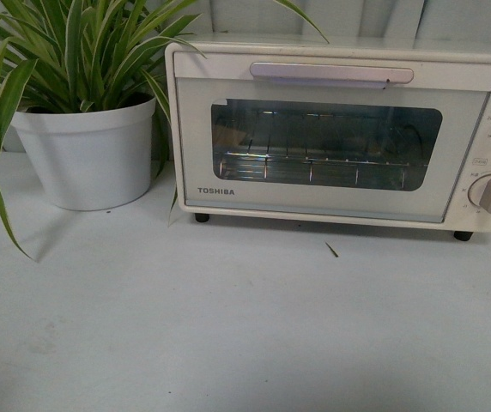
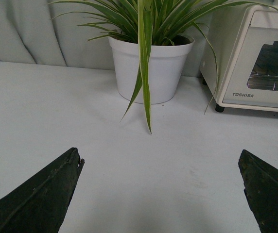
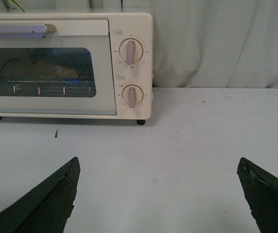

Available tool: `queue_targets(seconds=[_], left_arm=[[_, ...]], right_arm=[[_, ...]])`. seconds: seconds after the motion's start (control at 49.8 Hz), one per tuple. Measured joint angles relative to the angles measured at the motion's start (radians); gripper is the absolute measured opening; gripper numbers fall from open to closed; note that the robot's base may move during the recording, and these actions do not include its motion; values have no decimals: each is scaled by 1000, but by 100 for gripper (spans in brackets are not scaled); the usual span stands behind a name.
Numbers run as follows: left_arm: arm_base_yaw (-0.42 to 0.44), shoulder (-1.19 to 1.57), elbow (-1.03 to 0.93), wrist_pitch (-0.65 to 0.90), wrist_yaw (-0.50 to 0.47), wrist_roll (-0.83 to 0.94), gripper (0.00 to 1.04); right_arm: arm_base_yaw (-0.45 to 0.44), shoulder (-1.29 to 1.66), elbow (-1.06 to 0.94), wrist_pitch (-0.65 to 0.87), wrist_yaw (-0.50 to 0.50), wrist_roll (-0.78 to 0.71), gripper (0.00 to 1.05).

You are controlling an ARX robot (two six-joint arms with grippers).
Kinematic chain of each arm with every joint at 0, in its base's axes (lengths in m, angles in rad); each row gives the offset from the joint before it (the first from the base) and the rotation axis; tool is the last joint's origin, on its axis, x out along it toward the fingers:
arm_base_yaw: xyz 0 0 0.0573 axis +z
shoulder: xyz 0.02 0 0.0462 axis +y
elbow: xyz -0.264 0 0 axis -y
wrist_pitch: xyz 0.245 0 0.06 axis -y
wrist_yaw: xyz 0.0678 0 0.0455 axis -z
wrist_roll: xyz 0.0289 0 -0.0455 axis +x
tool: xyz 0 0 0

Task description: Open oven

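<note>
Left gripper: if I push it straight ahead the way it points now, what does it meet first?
Probably the long drooping leaf, then the white pot behind it: the open left gripper lines up with both. The oven sits off to one side, out of that line. Depth is hard to judge.

A: What is noted on the left side in the front view?
B: A white pot (image 1: 87, 154) is seen standing upright on the pale table (image 1: 228, 335); long striped green-and-cream leaves (image 1: 65, 51) are spread out from it; several are drooped over the rim toward the tabletop.
A: Anything else recorded?
B: A small thin sliver (image 1: 332, 249) is found lying on the table, well apart from the pot; a pleated grey curtain (image 3: 217, 43) is hung behind.
</note>
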Motion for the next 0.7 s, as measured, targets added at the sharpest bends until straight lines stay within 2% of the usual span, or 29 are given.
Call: queue_targets(seconds=[0.563, 0.623, 0.704], left_arm=[[0, 1, 0, -1, -3, 0, 98], [-35, 34, 13, -73, -101, -96, 98], [-67, 89, 19, -101, -111, -220, 98]], right_arm=[[0, 0, 0, 0, 0, 0, 95], [0, 0, 0, 0, 0, 0, 95], [0, 0, 0, 0, 0, 0, 95]])
